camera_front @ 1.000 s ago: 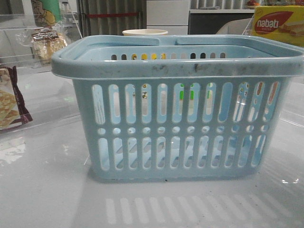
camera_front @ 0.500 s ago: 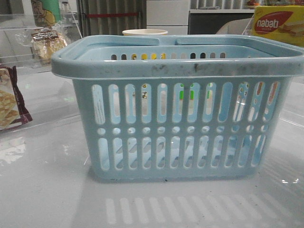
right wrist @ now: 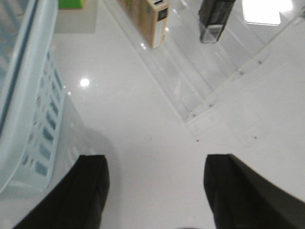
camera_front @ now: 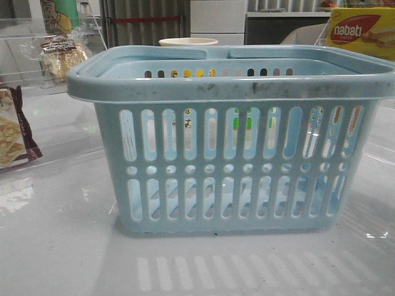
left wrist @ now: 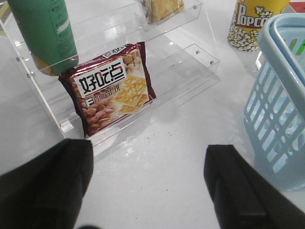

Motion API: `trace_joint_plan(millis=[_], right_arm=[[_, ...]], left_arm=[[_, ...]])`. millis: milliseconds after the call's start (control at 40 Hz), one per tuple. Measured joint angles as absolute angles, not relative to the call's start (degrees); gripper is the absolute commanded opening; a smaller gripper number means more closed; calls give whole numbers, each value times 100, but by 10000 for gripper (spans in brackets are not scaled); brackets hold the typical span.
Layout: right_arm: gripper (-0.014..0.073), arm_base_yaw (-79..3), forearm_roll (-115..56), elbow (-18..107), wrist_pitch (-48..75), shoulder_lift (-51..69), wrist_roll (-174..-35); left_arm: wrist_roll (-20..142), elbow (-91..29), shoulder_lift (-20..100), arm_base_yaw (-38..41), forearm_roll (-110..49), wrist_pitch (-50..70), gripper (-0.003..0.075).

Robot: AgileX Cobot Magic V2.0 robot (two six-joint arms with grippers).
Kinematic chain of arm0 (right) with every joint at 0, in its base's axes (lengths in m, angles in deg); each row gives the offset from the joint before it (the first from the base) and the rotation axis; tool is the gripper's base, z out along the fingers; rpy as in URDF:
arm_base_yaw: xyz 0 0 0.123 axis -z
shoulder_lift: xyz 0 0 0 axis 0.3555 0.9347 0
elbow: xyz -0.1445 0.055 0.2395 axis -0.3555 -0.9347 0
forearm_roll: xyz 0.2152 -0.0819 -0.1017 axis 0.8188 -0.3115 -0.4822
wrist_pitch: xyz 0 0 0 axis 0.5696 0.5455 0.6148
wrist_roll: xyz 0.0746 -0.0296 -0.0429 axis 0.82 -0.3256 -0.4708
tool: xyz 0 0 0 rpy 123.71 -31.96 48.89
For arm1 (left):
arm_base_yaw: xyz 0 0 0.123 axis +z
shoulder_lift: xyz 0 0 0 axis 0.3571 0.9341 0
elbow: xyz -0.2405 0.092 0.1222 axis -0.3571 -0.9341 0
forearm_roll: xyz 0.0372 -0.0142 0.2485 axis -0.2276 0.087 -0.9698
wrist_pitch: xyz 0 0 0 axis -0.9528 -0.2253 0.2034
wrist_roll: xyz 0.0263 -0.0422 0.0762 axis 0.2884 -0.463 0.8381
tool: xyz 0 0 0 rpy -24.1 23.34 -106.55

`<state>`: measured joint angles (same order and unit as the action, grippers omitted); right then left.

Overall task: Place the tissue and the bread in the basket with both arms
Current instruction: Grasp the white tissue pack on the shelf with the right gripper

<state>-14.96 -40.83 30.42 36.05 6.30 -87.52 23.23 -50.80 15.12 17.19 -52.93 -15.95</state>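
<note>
Both end effectors wide open w/ nothing held, left end effector [left wrist: 147,191] nearer the bread [left wrist: 162,8], which sits ahead on the upper acrylic shelf [left wrist: 181,14], basket [left wrist: 281,95] off to its side.

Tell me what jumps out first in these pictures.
The big light-blue basket fills the middle of the front view, standing on the white table. On the clear shelf to its left leans a maroon-edged cracker packet, with a popcorn cup nearer the basket. Both grippers, left and right, are open and empty.
</note>
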Motion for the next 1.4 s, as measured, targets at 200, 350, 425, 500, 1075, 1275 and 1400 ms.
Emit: trace_joint_plan(millis=[200,350,425,500,1075,1275,1400], right_arm=[[539,-1114,-4083,4055,3605,1782,-8752],[539,-1097,-4083,4839,3605,2653,-8752],[539,-1097,-4083,5225,3595,3076,-8752],[539,-1097,-4083,5607,3587,3514,-8752],[539,-1097,-4683,6563,3313,5200,-8752],[539,-1097,-4706,6572,2895,5365,-8752],[539,-1097,-4706,6577,2742,5419,-8752]], left_arm=[[2323,-5080,1512,1719,-5293,-1575,548],[2323,-5080,1512,1719,-5293,-1575,548],[2323,-5080,1512,1719,-5293,-1575,548],[2323,-5080,1512,1719,-5293,-1575,548],[2323,-5080,1512,1719,-5293,-1575,548],[2323,-5080,1512,1719,-5293,-1575,548],[2323,-5080,1512,1719,-5293,-1575,548]])
